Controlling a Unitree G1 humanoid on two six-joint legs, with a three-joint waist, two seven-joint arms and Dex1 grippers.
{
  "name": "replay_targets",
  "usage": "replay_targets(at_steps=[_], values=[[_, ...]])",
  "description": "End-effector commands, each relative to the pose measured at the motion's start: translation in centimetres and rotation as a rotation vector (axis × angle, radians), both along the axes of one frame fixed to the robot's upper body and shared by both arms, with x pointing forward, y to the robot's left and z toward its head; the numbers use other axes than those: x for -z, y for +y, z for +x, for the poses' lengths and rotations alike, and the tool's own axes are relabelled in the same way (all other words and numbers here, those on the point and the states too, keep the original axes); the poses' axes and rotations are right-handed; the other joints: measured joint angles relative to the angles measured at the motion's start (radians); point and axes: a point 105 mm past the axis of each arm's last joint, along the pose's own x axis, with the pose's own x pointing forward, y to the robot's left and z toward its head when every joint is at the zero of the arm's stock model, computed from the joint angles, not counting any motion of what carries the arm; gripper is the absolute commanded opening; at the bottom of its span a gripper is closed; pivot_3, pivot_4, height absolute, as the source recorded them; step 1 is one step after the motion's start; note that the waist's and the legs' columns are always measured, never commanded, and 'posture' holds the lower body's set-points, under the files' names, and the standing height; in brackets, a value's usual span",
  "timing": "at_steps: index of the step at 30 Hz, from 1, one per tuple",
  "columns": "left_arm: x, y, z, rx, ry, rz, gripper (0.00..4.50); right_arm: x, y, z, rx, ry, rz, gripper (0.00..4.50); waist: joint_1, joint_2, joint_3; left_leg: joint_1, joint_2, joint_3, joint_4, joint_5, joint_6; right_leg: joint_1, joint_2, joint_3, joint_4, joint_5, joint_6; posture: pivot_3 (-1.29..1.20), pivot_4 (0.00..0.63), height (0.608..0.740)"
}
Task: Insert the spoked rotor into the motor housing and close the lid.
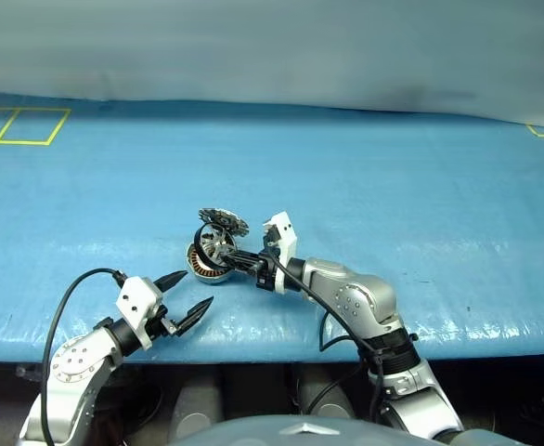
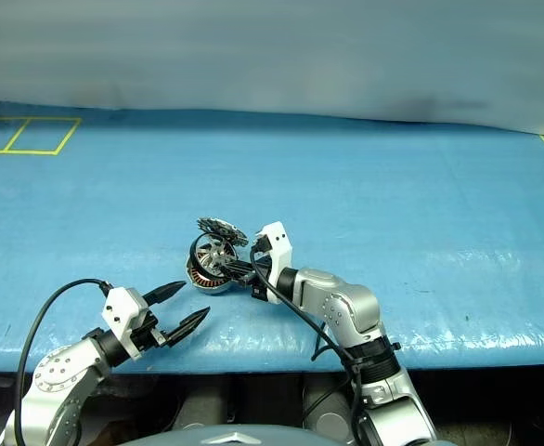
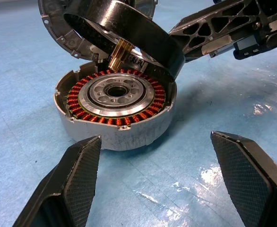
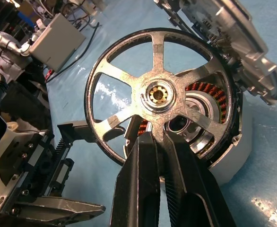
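Left gripper (image 1: 190,294): lower left of frame, textured black fingers spread wide, nothing in them, tips aimed at housing
Right gripper (image 4: 158,142): fingers pressed together, pinching a rotor spoke
Rotor (image 4: 160,96): flat silver wheel, six spokes, brass hub, dark rim; held tilted over housing
Housing (image 3: 116,113): mid-frame on blue mat (image 1: 420,195), round silver cup, copper windings ring, open side up
Lid (image 1: 224,221): notched disc, tipped up behind housing
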Motion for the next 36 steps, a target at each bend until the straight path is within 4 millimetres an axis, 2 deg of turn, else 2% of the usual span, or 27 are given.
replay_targets(at_steps=[1, 6, 9, 13, 23, 27, 34, 36], values=[[-1.4, -0.2, 0.1, 0.011, -0.059, 0.003, 4.04, -1.8, 0.5, 0.0, -0.029, -0.083, 0.031, 0.17, 0.000, 0.000, 0.000, 0.000, 0.000, 0.000, 0.000, 0.000, 0.000, 0.000, 0.000, 0.000, 0.000, 0.000, 0.000, 0.00, 0.150, 0.740], [-1.4, -0.2, 0.1, 0.010, -0.060, 0.005, 4.04, -1.4, 0.5, -0.3, -0.055, -0.100, -0.003, 0.17, 0.000, 0.000, 0.000, 0.000, 0.000, 0.000, 0.000, 0.000, 0.000, 0.000, 0.000, 0.000, 0.000, 0.000, 0.000, 0.00, 0.150, 0.740], [-1.4, -0.2, 0.1, 0.009, -0.061, 0.006, 4.04, -1.3, 0.3, -0.2, -0.046, -0.116, -0.022, 0.89, 0.000, 0.000, 0.000, 0.000, 0.000, 0.000, 0.000, 0.000, 0.000, 0.000, 0.000, 0.000, 0.000, 0.000, 0.000, 0.00, 0.150, 0.740], [-1.3, -0.2, 0.1, 0.010, -0.061, 0.006, 4.04, -1.6, 0.3, -0.1, -0.041, -0.135, -0.020, 2.17, 0.000, 0.000, 0.000, 0.001, 0.000, 0.000, 0.000, 0.000, 0.000, 0.001, 0.000, 0.000, 0.000, 0.000, 0.000, 0.00, 0.150, 0.740], [-1.4, -0.3, 0.1, 0.011, -0.061, -0.001, 4.04, -2.7, 0.4, -0.3, -0.049, -0.163, 0.027, 2.17, 0.000, 0.000, 0.000, 0.001, 0.000, 0.000, 0.000, 0.000, 0.000, 0.001, 0.000, 0.000, 0.001, 0.000, 0.000, 0.00, 0.150, 0.740], [-1.5, -0.4, 0.1, 0.010, -0.066, -0.013, 4.04, -2.8, -0.6, 0.1, -0.014, -0.173, 0.007, 2.17, 0.000, 0.000, 0.000, 0.001, 0.000, 0.000, 0.000, 0.000, 0.000, 0.001, 0.000, 0.000, 0.001, 0.000, 0.000, 0.00, 0.150, 0.740], [-1.5, -0.5, 0.0, 0.016, -0.063, -0.015, 4.04, -1.9, -4.5, 0.1, 0.083, -0.175, -0.079, 0.01, 0.005, 0.000, 0.000, 0.001, 0.000, 0.000, 0.000, 0.000, 0.000, 0.001, 0.000, 0.000, 0.000, 0.000, 0.000, 0.00, 0.150, 0.740], [-1.5, -0.5, 0.0, 0.017, -0.062, -0.017, 4.04, -1.8, -5.8, 0.3, 0.115, -0.191, -0.108, 0.01, 0.004, 0.000, 0.000, 0.001, 0.000, 0.000, 0.000, 0.000, 0.000, 0.001, 0.000, 0.000, 0.000, 0.000, 0.000, 0.00, 0.150, 0.740]])
